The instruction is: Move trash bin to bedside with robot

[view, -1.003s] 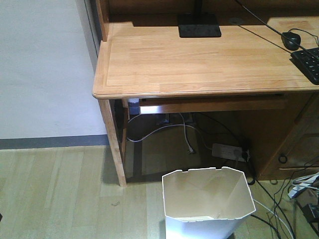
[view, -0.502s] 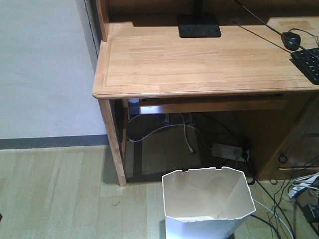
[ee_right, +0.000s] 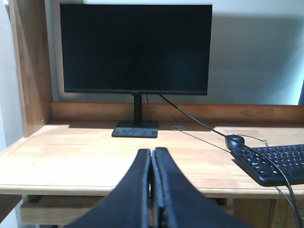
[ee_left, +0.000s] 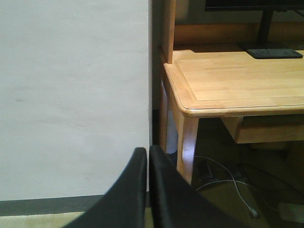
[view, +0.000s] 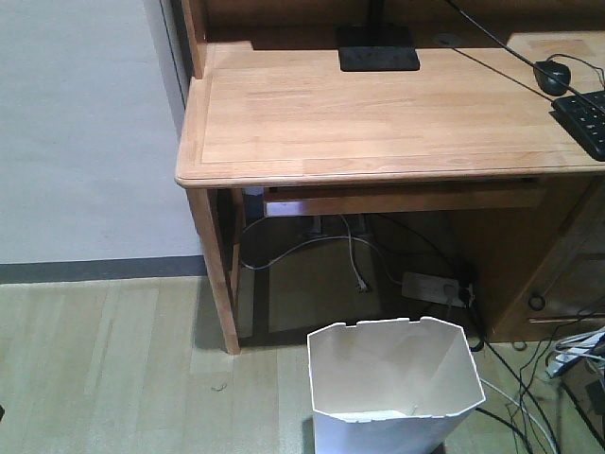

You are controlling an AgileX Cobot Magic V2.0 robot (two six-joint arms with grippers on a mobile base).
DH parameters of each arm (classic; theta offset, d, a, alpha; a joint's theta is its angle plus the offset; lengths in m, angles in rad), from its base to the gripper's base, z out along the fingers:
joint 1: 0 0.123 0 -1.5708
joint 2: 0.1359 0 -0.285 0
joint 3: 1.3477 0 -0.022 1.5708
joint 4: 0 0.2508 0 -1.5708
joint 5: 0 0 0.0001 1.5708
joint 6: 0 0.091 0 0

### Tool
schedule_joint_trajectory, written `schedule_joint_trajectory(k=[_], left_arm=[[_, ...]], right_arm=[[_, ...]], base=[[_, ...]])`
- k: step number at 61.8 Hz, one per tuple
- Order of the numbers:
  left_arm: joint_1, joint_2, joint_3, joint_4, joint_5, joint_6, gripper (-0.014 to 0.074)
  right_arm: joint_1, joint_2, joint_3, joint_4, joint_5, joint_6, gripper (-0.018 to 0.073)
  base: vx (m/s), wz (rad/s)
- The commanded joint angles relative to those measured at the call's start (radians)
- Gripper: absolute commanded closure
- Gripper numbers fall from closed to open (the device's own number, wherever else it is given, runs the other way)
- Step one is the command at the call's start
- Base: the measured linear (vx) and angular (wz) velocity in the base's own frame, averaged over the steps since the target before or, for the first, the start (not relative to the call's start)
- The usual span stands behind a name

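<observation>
The white trash bin stands upright on the wooden floor at the bottom of the front view, just in front of the desk's open knee space. Its angular rim faces up and it looks empty. My left gripper is shut with nothing between its fingers, held in the air facing a white wall beside the desk's left leg. My right gripper is shut and empty too, raised at desk height and pointing at the monitor. Only the tip of my left gripper appears in the front view, at the left edge. The bedside is out of view.
A light wooden desk fills the upper front view, with a monitor, keyboard and mouse on it. A power strip and loose cables lie under the desk. More cables trail right of the bin.
</observation>
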Motion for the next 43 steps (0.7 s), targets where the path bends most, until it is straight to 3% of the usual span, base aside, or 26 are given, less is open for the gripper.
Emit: schedule_joint_trajectory(k=[1,19,26,43], left_arm=[[0.001,-0.016,0.019,-0.004,-0.069,-0.004,0.0602],[0.001,-0.016,0.019,-0.004,-0.069,-0.004,0.0602],[0.001,-0.016,0.019,-0.004,-0.069,-0.004,0.0602],[0.001,-0.016,0.019,-0.004,-0.069,-0.004,0.0602]], right_arm=[[-0.002,0.008,-0.070,-0.009,-0.067,0.002,0.0568],[-0.002,0.242,-0.286,0.023,0.119,0.030,0.0568],[-0.002,0.335,-0.362,0.083,0.187,0.035,0.0568],[-0.002,0.442,-0.380,0.123,0.194,0.035,0.0568]], base=[[0.00,0.00],[0.00,0.00],[0.00,0.00],[0.00,0.00]])
